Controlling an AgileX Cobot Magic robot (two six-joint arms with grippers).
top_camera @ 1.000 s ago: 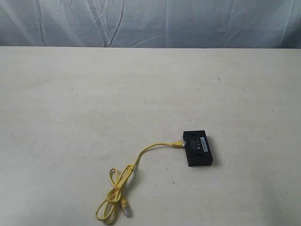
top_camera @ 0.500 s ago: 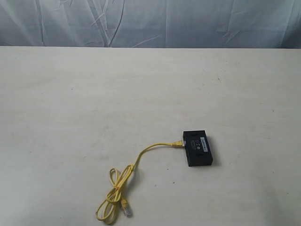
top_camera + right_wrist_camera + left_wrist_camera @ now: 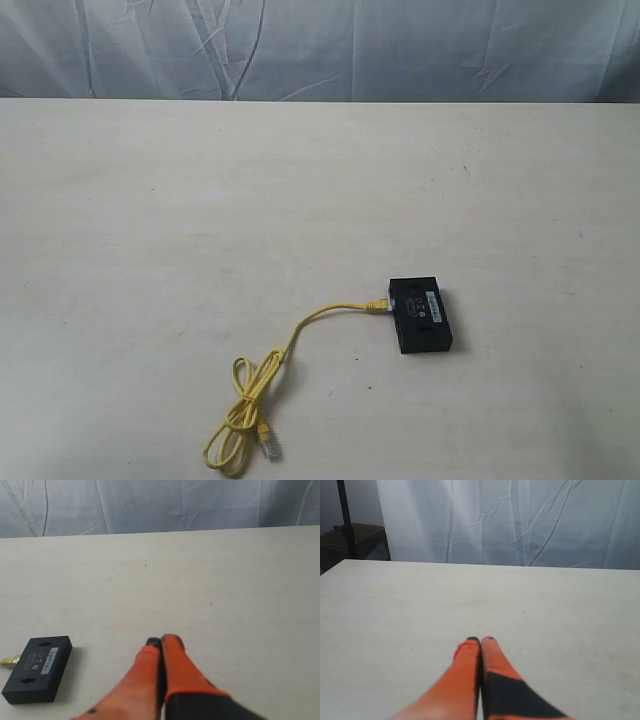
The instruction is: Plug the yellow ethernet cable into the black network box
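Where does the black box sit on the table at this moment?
In the exterior view the box lies right of centre, toward the near edge of the table, with the yellow cable meeting its left side.

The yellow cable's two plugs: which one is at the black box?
The plug touching the side of the black box; the other plug lies free beside the loose loops.

change since a second ago: none visible | yellow ethernet cable (image 3: 303,322), black network box (image 3: 422,315): no shift
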